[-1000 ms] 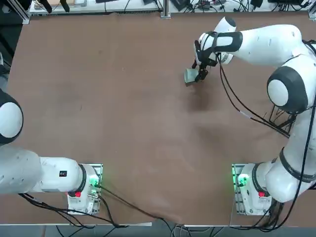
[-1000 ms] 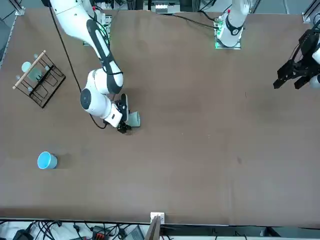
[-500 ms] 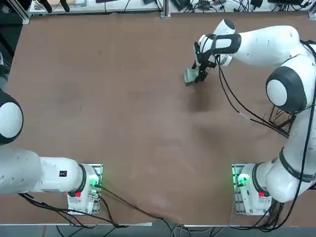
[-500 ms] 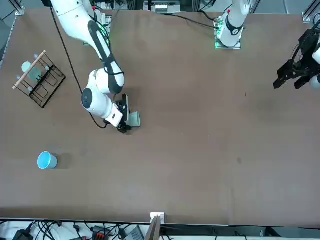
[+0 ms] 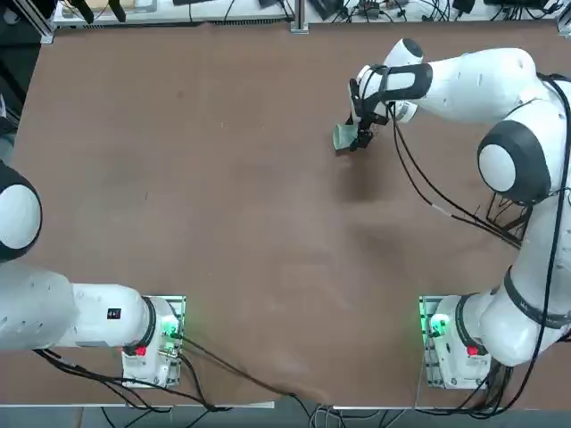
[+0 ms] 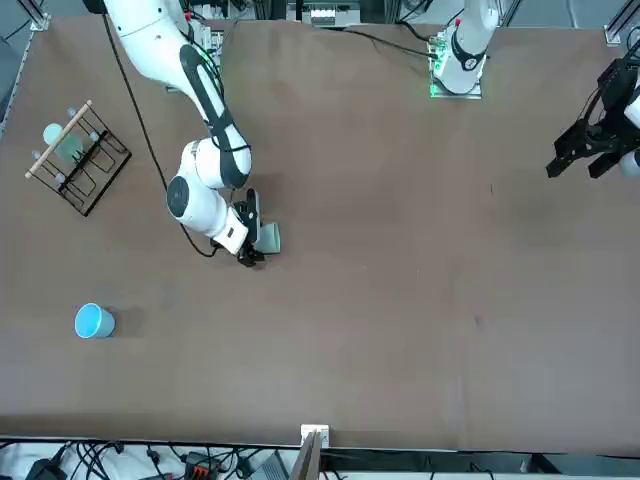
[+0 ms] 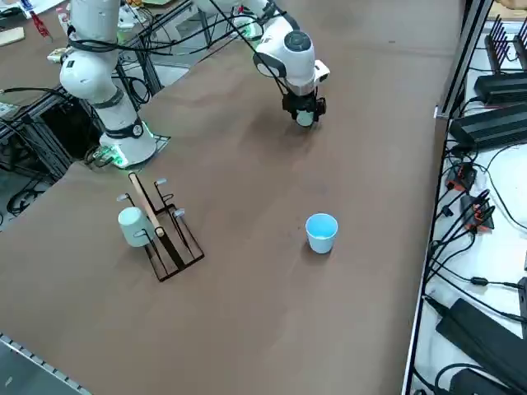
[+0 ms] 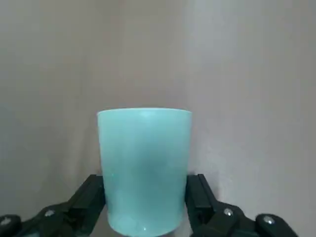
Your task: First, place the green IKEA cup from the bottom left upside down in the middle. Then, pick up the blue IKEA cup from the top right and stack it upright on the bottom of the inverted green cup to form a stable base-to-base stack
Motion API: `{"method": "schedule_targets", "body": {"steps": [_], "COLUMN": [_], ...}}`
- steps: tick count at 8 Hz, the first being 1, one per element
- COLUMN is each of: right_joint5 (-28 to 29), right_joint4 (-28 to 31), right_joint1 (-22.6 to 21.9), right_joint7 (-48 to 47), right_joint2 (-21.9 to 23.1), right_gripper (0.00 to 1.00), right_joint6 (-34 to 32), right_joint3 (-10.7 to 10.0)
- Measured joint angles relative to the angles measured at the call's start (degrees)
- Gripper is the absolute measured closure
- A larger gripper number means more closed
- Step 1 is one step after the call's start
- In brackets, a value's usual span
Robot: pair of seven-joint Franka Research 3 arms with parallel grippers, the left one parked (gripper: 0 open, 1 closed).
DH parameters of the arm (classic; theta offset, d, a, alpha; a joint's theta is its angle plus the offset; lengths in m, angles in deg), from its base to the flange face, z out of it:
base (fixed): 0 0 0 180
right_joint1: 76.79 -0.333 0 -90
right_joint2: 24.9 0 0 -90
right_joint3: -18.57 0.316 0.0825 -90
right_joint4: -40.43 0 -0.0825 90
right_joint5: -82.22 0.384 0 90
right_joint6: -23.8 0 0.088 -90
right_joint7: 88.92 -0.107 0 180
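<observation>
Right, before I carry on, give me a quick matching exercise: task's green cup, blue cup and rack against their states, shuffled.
Things:
1. green cup
2. blue cup
3. black rack

States:
A. standing upright on the table, mouth up
B. between the right hand's fingers
C. fitted with a wooden bar

Pairs: 1-B, 2-A, 3-C

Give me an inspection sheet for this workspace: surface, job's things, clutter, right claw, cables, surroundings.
Surface: brown tabletop; spills: nothing seen
Green IKEA cup: between the right claw's fingers, still on the table
Blue IKEA cup: upright on the table, opening up, apart from the rack
Clutter: black wire rack with a wooden bar; another pale cup on it
Right claw: closing on the green IKEA cup's sides
Cables: black cable looping beside the right arm
Surroundings: black boxes and wiring beyond the table edge
</observation>
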Motion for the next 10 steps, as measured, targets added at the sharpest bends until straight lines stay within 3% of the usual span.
{"method": "schedule_targets", "body": {"steps": [1,7,10], "right_joint5": [0.00,-0.09,-0.56], "right_joint4": [0.02,0.08,-0.39], "right_joint1": [0.02,-0.43,-0.68], "right_joint7": [0.01,0.13,0.17], "right_joint2": [0.09,0.97,3.51], "right_gripper": [0.13,0.13,0.13], "right_joint6": [-0.05,-0.28,-0.65], "right_joint3": [-0.02,-0.01,-0.11]}}
